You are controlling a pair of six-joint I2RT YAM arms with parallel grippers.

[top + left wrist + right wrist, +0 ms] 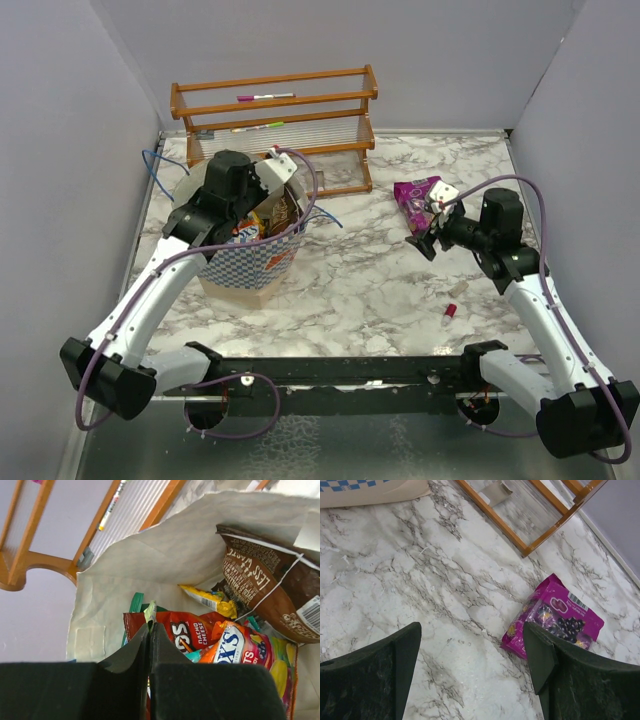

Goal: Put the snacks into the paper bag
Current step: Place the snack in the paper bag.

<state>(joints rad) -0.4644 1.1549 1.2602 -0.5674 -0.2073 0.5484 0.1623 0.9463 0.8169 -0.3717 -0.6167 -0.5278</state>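
Note:
The blue-and-white checkered paper bag (245, 275) stands left of centre, its pale inside wall (150, 560) filling the left wrist view. Inside it lie snacks: a red Doritos packet (195, 630), a glossy brown bag (265, 590), a red-yellow candy pack (240, 645) and a small yellow packet (210, 600). My left gripper (150, 625) is down in the bag's mouth, shut on the edge of a small light-green packet (149, 612). A magenta candy pack (415, 195) (555, 615) lies on the table at the right. My right gripper (471, 630) (428, 228) hovers open just beside the magenta pack, nothing between its fingers.
A wooden rack (275, 110) with pens stands at the back, close behind the bag. A tiny red-pink object (450, 311) lies on the marble table (350, 280) at the front right. The bag's blue string handle (150, 165) loops out to the left. Grey walls enclose three sides.

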